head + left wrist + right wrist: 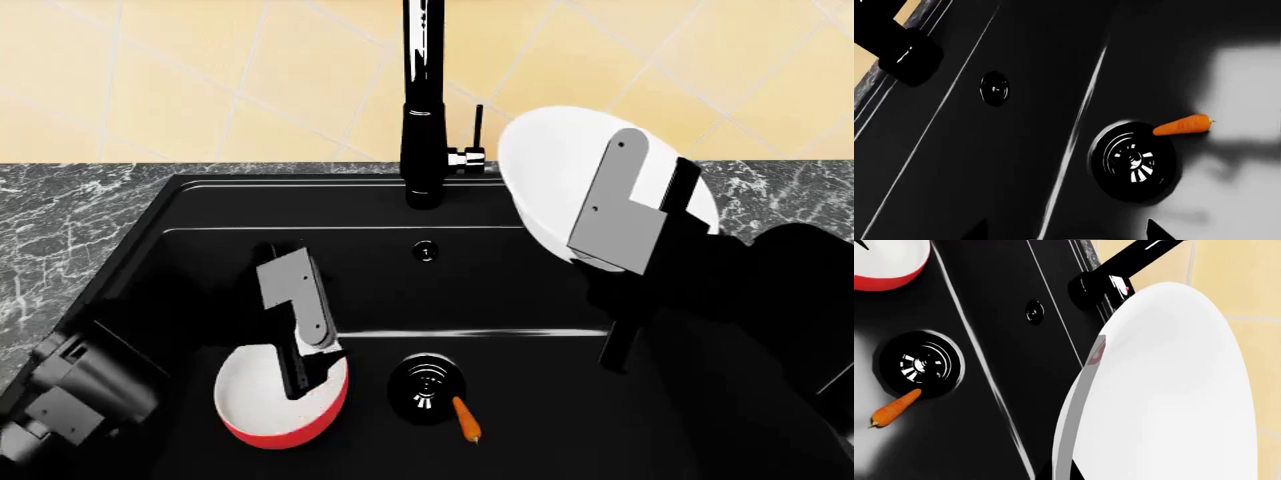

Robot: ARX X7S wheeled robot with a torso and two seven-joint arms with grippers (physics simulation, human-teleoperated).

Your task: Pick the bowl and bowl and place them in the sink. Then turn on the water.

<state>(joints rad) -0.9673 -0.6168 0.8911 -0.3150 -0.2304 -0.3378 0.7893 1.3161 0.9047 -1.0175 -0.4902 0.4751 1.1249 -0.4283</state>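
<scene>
Two bowls in my frames, one on each arm. The round red bowl with a smooth white inside (274, 405) sits low in the deep matte black sink (200, 260), on the floor at its left, just beside the round black drain (427, 385). My left gripper (310, 372) hangs over that bowl's right rim, one finger inside and one outside, still open around the rim; the left wrist view shows only two dark fingertips at the frame edge.

The wider, shallower all-white bowl (561, 170) is up in the air over the sink's right back corner, tilted steeply on edge, its hollow facing away from the tall black tap (423, 110). My right gripper (627, 245) clamps its lower rim, a grey finger plate lying across the inside. In the right wrist view the white bowl (1174, 385) fills the right half of the frame, glossy.

A small orange carrot (467, 420) lies touching the drain's edge. Chrome lever (470, 150) upright beside the tap. Grey marbled stone counter (67, 215), yellow tiled wall (200, 70).
</scene>
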